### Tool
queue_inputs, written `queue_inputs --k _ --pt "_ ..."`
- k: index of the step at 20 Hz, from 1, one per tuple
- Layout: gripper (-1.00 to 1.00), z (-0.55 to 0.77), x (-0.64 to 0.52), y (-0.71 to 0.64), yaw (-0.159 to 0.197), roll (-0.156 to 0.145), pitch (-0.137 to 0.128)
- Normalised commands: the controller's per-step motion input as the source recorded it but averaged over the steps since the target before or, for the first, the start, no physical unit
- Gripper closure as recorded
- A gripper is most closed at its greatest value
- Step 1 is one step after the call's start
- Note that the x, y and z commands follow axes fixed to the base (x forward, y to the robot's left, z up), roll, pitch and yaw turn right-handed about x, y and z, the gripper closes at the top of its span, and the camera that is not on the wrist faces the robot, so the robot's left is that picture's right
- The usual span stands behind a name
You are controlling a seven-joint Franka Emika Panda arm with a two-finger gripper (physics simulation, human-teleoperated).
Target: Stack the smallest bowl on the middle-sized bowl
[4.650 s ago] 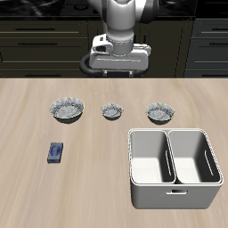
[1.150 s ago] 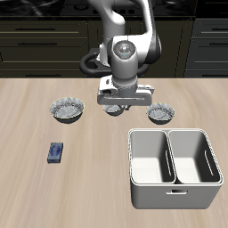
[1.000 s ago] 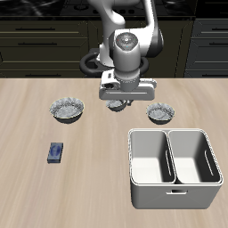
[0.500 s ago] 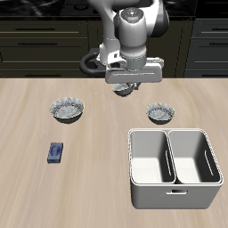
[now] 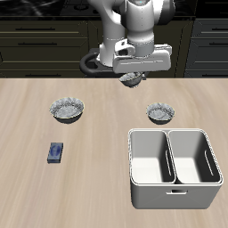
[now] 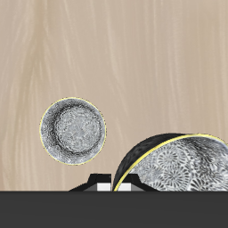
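Note:
My gripper [image 5: 132, 77] is shut on the rim of the smallest bowl [image 5: 134, 83] and holds it well above the table, near the table's back. In the wrist view the held bowl [image 6: 174, 165] fills the space close to my gripper [image 6: 114, 183], showing its dark outside and speckled inside. The middle-sized bowl [image 5: 160, 113] stands upright on the table, nearer the front edge than the held bowl and off to one side of it. It also shows in the wrist view [image 6: 73, 131], empty and apart from the held bowl.
The largest matching bowl [image 5: 67, 109] stands on the table on the other side of my gripper. A white two-compartment bin [image 5: 174, 169] sits near the front edge. A small blue box [image 5: 56, 152] lies in front of the largest bowl.
My gripper closed on the smallest bowl on the table, lifted it up and shifted slightly toward the middle-sized bowl's side. The other two bowls have not moved.

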Motion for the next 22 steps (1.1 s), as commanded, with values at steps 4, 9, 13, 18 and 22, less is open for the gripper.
queue_inputs --k 4,9,13,18,22 --pt "1.00 0.05 0.00 0.25 -0.006 0.009 0.006" --pt "1.00 0.07 0.04 0.33 -0.007 -0.002 0.013" --pt "1.00 0.08 0.05 0.30 -0.028 -0.007 0.008" --pt "1.00 0.11 0.01 0.38 0.004 0.016 -0.022" --pt "1.00 0.14 0.04 0.28 0.011 0.000 -0.034"
